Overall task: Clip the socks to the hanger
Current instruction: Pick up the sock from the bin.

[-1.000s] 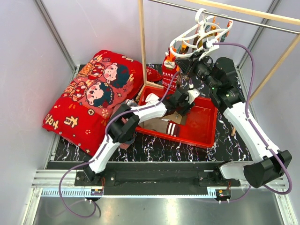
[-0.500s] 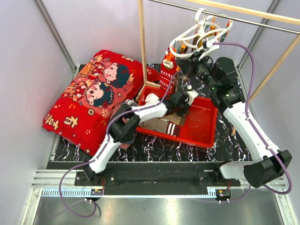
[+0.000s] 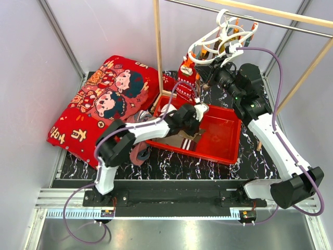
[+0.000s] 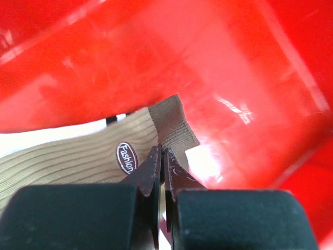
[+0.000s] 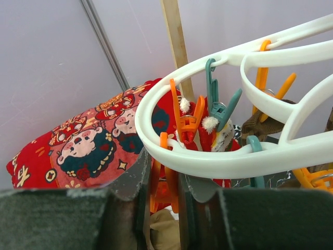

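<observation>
In the left wrist view my left gripper (image 4: pixel 162 153) is shut on the edge of a taupe ribbed sock (image 4: pixel 78 161) with a "Fashion" label, lying in the red tray (image 4: pixel 208 67). From above, that gripper (image 3: pixel 195 116) sits low over the socks (image 3: pixel 177 138) in the tray (image 3: pixel 225 148); one shows a striped cuff. The white ring hanger (image 3: pixel 218 44) hangs from the rail at the back. My right gripper (image 5: pixel 163 170) is shut on an orange clip peg (image 5: pixel 157 183) under the hanger's ring (image 5: pixel 218 161). It reaches up to the hanger (image 3: pixel 207 73).
A red cartoon-print cushion (image 3: pixel 104 104) fills the left side. A thin wooden pole (image 3: pixel 156 47) rises behind the tray, with more poles and a metal rail overhead. A mauve-pink cloth bundle (image 3: pixel 140 154) lies by the left arm's elbow. Grey walls close in all round.
The left gripper has closed on the taupe sock. The left arm's elbow has swung left and the gripper has drawn slightly back. The right arm has not moved.
</observation>
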Tool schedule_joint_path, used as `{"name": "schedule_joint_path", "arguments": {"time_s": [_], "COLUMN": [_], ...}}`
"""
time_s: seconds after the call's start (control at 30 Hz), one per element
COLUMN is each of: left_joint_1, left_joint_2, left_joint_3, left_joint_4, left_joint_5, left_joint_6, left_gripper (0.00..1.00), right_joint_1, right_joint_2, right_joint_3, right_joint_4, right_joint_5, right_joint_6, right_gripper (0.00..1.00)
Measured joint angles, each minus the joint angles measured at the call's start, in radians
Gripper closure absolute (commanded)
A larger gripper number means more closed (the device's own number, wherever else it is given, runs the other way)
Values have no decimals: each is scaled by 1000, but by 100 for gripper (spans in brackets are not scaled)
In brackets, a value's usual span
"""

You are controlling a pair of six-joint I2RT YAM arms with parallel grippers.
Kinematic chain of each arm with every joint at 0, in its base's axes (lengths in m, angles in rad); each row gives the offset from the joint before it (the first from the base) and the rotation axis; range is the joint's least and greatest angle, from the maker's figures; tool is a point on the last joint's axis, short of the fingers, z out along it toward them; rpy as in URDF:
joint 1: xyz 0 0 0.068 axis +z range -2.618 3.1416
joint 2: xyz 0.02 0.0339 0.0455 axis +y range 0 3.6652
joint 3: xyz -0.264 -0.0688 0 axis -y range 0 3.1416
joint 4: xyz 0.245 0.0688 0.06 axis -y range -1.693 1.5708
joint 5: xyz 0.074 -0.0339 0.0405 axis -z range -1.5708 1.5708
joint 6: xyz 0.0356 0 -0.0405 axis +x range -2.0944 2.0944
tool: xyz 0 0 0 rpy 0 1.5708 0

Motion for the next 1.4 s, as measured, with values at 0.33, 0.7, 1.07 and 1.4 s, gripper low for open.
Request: {"name": "schedule_joint_path", "arguments": {"time_s": [0.33,0.7,1.07,1.4], "left_joint_1": [30,129,149,149], "left_joint_2": [-314,-402,-448,-471], "left_joint_3": [-205,-261,-249,-211], "left_joint_4": [324,439,503,547], "left_joint_5": [-6,-36,-91,-98], "left_joint_6": [-74,-190,-278,-304], "left_gripper": [100,100,100,100], "right_joint_1": [0,0,2,3], "right_joint_2": [0,-3,-10,-10], "right_joint_3": [0,5,8,16], "right_joint_4": [0,-5,-21,-32], "right_joint_5": [2,25,69,108], "right_joint_6": [3,35,108,170], "right_gripper": [89,90,90,91]}}
